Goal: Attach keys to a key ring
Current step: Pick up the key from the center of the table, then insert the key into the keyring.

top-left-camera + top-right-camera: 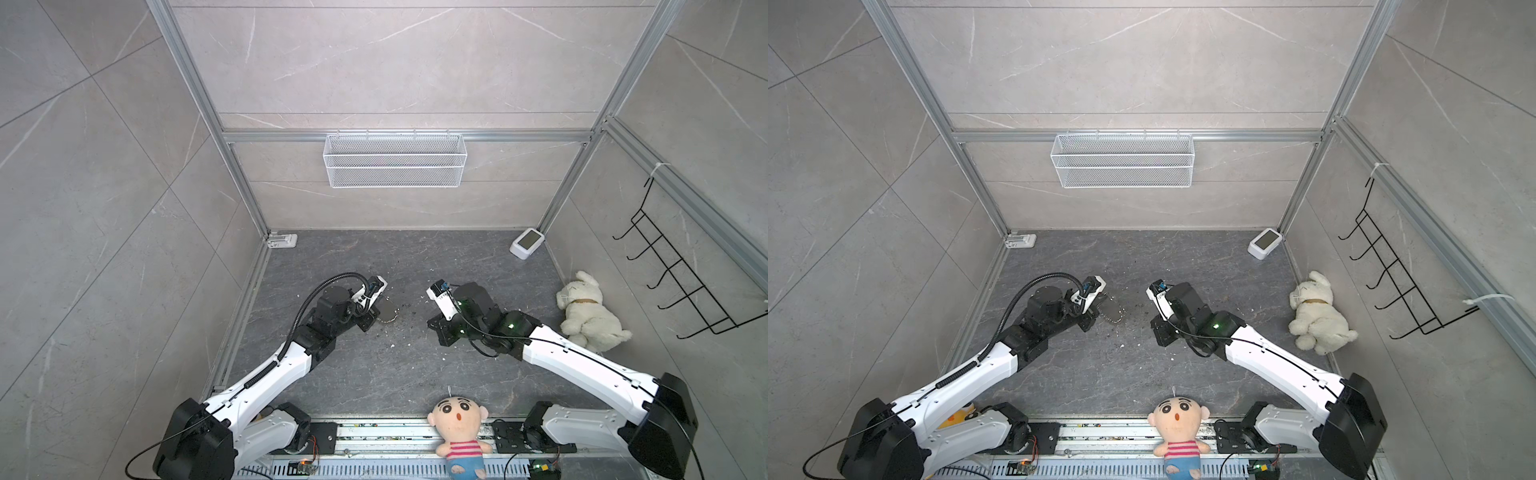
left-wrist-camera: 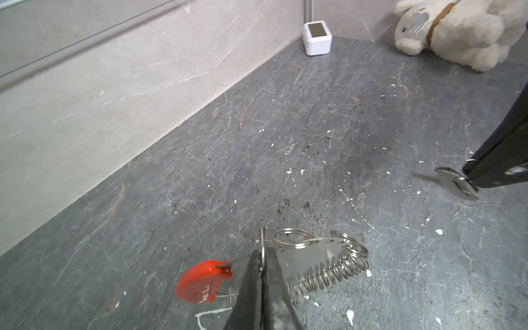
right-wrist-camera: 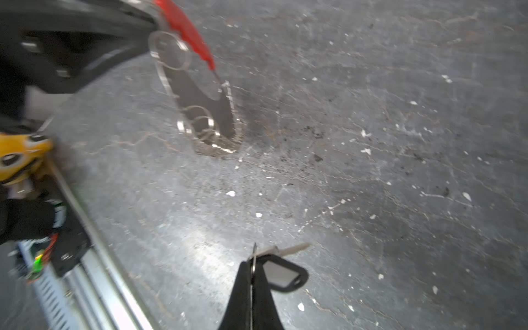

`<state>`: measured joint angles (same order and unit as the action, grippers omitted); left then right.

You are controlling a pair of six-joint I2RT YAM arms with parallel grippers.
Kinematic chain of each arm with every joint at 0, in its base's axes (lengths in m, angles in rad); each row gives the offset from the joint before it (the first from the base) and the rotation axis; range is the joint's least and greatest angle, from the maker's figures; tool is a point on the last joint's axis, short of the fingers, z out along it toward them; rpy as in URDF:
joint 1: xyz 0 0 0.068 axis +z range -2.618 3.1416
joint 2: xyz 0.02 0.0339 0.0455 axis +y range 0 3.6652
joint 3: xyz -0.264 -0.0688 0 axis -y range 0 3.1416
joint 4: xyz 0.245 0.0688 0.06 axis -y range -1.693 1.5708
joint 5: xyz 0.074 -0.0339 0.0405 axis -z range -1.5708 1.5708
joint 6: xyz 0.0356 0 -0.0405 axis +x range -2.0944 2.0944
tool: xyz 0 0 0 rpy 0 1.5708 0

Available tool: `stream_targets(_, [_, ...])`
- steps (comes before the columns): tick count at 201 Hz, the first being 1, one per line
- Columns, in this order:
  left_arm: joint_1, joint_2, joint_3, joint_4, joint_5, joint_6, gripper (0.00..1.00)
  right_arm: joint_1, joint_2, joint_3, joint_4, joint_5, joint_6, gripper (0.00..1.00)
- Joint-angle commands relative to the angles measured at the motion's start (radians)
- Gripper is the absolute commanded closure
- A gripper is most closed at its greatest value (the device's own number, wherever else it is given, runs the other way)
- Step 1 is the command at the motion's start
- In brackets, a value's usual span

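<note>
The key ring (image 2: 314, 257) is a big loop with a red strip (image 2: 200, 281) and a grey band fringed with small silver rings. My left gripper (image 2: 262, 258) is shut on one of those rings and holds the loop well above the dark tabletop; it also shows in both top views (image 1: 388, 313) (image 1: 1112, 312). My right gripper (image 3: 253, 264) is shut on the ring of the keys: a black fob with a pale centre (image 3: 281, 274) and a silver key blade (image 3: 291, 249). The two grippers (image 1: 368, 322) (image 1: 434, 326) face each other across a gap.
A white plush dog (image 1: 590, 316) lies at the right wall, a doll (image 1: 457, 428) at the front rail. A white box (image 1: 525, 243) stands in the back right corner. On the walls hang a wire basket (image 1: 395, 160) and a black hook rack (image 1: 681, 274).
</note>
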<state>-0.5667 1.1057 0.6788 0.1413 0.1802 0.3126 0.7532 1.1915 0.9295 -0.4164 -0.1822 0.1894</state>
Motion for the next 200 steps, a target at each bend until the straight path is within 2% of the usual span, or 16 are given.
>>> stream_targets(1, [0.004,0.021,0.098,0.039,0.104,0.049,1.00,-0.003,-0.025,0.023,-0.057,-0.197,-0.039,1.00])
stream_targets(23, [0.005,0.057,0.145,0.012,0.178,0.069,1.00,-0.013,-0.023,0.042,-0.057,-0.272,-0.044,1.00])
stream_targets(60, [0.002,0.101,0.166,-0.008,0.288,0.113,1.00,-0.071,-0.010,0.093,-0.073,-0.293,-0.056,1.00])
stream_targets(105, [-0.001,0.152,0.147,0.130,0.397,0.120,1.00,-0.097,0.028,0.191,-0.097,-0.331,-0.044,1.00])
stream_targets(144, [-0.013,0.246,0.191,0.158,0.427,0.140,1.00,-0.123,0.102,0.222,-0.036,-0.335,-0.046,1.00])
stream_targets(200, [-0.034,0.288,0.181,0.255,0.432,0.176,1.00,-0.182,0.199,0.214,0.082,-0.347,-0.055,1.00])
